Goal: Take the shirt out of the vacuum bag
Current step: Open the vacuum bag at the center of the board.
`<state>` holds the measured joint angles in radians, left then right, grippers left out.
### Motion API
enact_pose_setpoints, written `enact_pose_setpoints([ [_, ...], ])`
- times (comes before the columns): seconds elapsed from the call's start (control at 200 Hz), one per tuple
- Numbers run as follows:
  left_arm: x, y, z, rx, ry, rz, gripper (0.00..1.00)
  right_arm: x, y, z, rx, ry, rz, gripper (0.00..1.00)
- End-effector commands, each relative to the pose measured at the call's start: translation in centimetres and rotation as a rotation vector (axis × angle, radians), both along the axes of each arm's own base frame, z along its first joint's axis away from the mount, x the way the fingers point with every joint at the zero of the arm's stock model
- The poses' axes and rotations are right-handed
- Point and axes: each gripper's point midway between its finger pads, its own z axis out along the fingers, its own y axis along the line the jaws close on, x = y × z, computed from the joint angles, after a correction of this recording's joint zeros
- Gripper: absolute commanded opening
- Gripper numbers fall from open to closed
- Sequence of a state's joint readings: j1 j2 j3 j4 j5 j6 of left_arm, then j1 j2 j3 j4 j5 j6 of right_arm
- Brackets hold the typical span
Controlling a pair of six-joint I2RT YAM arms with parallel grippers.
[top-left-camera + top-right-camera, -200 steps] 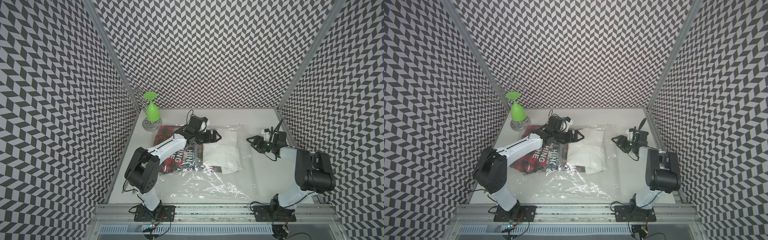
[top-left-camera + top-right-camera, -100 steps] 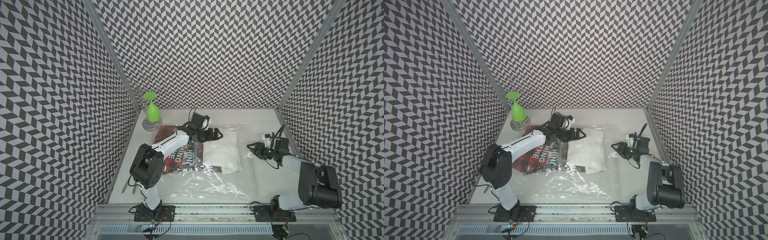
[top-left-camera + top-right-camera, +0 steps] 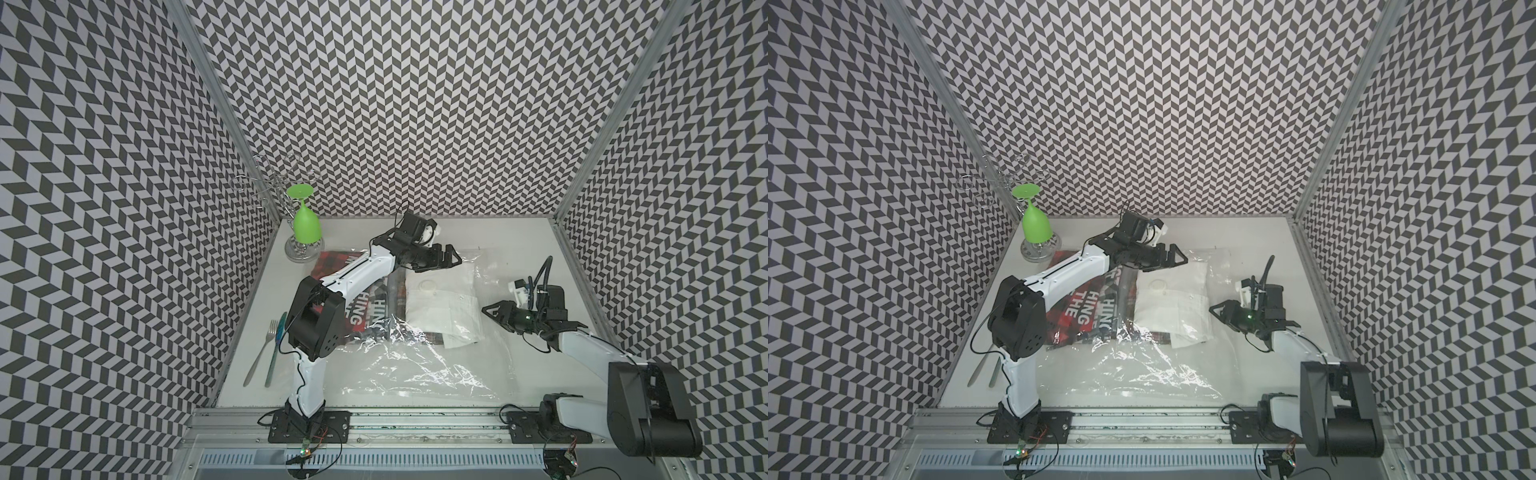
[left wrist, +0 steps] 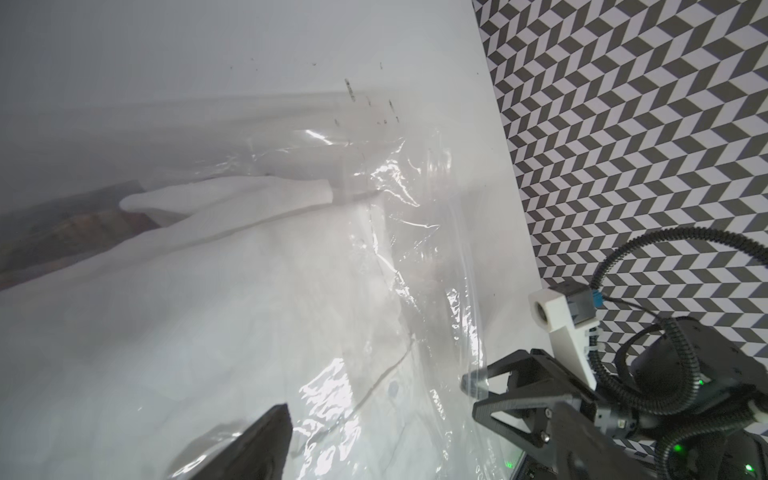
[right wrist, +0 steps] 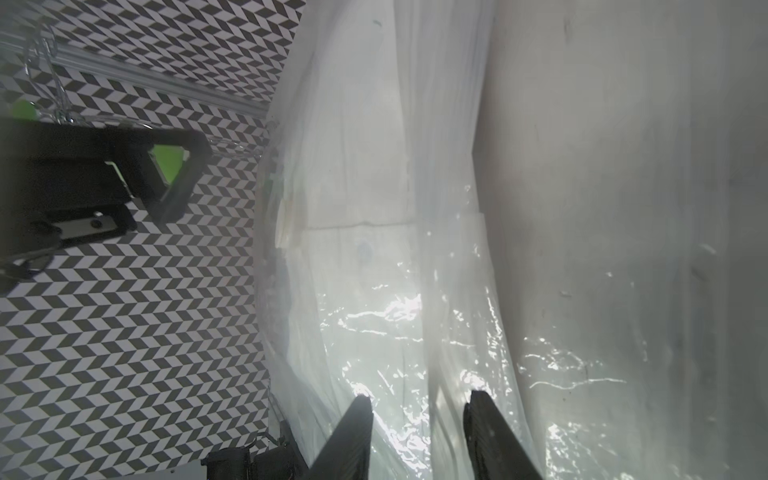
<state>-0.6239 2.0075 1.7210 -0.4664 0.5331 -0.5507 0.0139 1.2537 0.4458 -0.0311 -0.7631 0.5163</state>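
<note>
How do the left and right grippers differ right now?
The left gripper has its fingers spread wide; the right gripper holds them closer together. The left gripper is at the far side of the vacuum bag; the right gripper is at its right edge, plastic seemingly between its fingers. Both are black, and neither is fully closed.

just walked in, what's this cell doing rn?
Two arms are working on getting the white shirt out of the vacuum bag, which lies flat on the table. The shirt is inside the bag. The right tool sits at the bag's right edge, jaws apart with plastic film between them. The left tool hangs wide open above the bag's far end, holding nothing.
</note>
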Motion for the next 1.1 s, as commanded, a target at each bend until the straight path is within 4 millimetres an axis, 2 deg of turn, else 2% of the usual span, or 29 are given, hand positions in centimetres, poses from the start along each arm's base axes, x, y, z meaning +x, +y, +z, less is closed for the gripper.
enact_pose_setpoints([
  [0.0,-1.2,-1.7,0.1,0.006,0.025,-0.060,0.99,-0.5,-0.2,-0.9,-0.060,0.008,-0.025,0.33],
  [0.29,-2.3,-5.7,-0.4,-0.012,0.043,-0.112,0.96,-0.8,-1.8,-1.9,-0.186,0.004,-0.079,0.22],
  [0.4,-3.2,-8.0,-0.6,-0.017,0.031,-0.139,0.95,-1.2,-1.7,-1.6,-0.184,-0.015,-0.079,0.21],
  [0.546,-2.8,-10.2,-1.1,-0.014,0.030,-0.138,0.94,-1.9,-1.7,-1.8,-0.180,-0.003,-0.093,0.19],
  [0.701,-2.7,-11.1,-2.3,-0.006,0.050,-0.138,0.93,-2.3,-1.5,-0.8,-0.170,-0.043,-0.093,0.18],
  [0.881,-4.7,-12.6,-4.2,0.019,0.104,-0.176,0.92,-2.9,-0.7,-0.4,-0.136,-0.070,-0.086,0.14],
  [1.096,-4.6,-12.6,-6.7,0.112,0.115,-0.158,0.91,-3.5,0.4,0.8,-0.132,-0.142,-0.073,0.12],
])
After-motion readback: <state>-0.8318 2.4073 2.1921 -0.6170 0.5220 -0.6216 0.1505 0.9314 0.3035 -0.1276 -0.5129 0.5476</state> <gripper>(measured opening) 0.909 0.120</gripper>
